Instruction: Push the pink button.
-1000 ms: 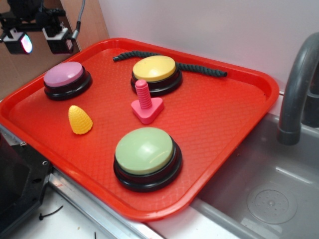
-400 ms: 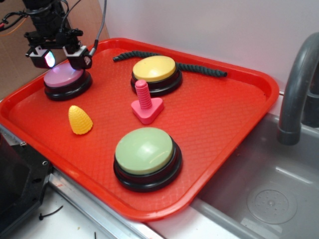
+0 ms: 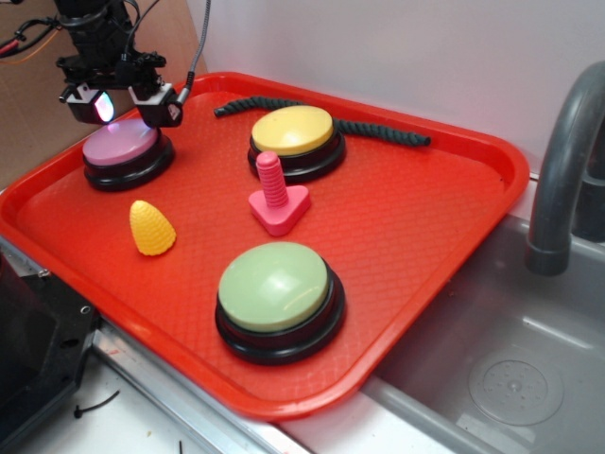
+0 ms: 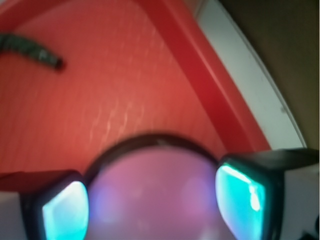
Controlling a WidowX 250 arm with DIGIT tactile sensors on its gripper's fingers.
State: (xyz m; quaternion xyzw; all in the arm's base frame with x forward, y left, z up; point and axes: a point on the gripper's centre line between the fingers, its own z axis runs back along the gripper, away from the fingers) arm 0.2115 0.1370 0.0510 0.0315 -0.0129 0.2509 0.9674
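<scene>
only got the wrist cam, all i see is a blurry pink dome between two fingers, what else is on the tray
Observer: The exterior view shows a yellow button and a green button on the red tray too.
Operator: any loose stuff near the pink one
Observer: A yellow corn toy lies just in front of the pink button.
Operator: gripper open
Observer: Yes, the gripper is open, its fingers straddling the cap from above.

Pink button (image 3: 120,144) mauve cap, black base. Tray (image 3: 425,236) red, diamond-textured. Other buttons yellow (image 3: 292,130), green (image 3: 274,285). Bolt toy (image 3: 276,200) pink. Rope (image 3: 388,131) dark. Corn toy (image 3: 151,228) yellow.
</scene>
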